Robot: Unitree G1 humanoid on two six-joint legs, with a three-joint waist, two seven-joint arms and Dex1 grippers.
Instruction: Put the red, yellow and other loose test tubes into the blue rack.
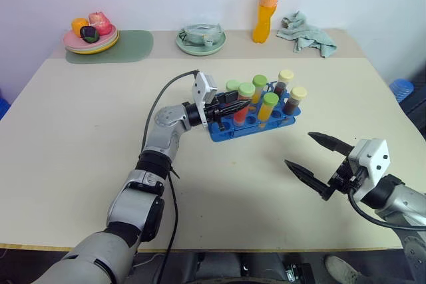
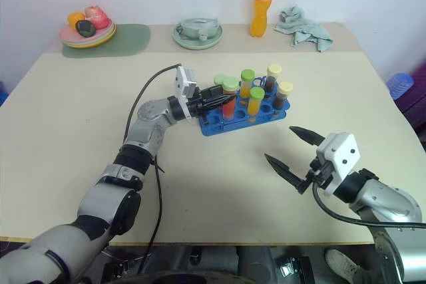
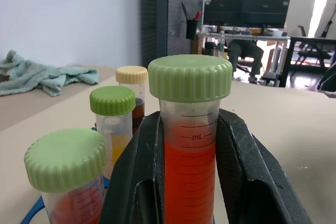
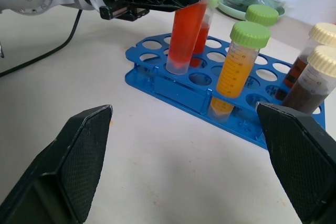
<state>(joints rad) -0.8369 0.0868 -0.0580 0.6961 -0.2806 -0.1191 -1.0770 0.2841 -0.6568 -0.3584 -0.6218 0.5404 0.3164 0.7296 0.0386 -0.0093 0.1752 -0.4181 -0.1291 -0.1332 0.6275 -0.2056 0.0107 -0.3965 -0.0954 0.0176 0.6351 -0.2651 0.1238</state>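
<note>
The blue plastic rack [image 1: 256,124] with round holes stands near the middle of the cream bench [image 1: 80,164] with 6 capped test tubes in or just above it. 4 have green screw caps: 2 hold red liquid, 2 hold orange-yellow liquid. 2 have cream caps and hold dark brown liquid [image 1: 293,101].

The red-filled, green-capped tube [image 4: 185,30] at the rack's left end is clamped between the black fingers of the left pincer [image 1: 234,108], which reaches in level from the left; the tube's tip is just above a hole at the rack's near-left corner and it leans slightly. Behind it stands the 2nd red tube [image 3: 68,179], and just right of it an orange-yellow tube [image 4: 236,66].

The right pincer [image 1: 318,162] hovers above the bench near the front right edge, well apart from the rack, its 2 fingers spread wide around nothing.

Along the far edge are 1 orange drink bottle [image 1: 267,6], 1 crumpled pale-green cloth [image 1: 305,33], 1 green bowl [image 1: 200,38] and 1 plate of fruit [image 1: 91,33] on a green mat [image 1: 126,46].
</note>
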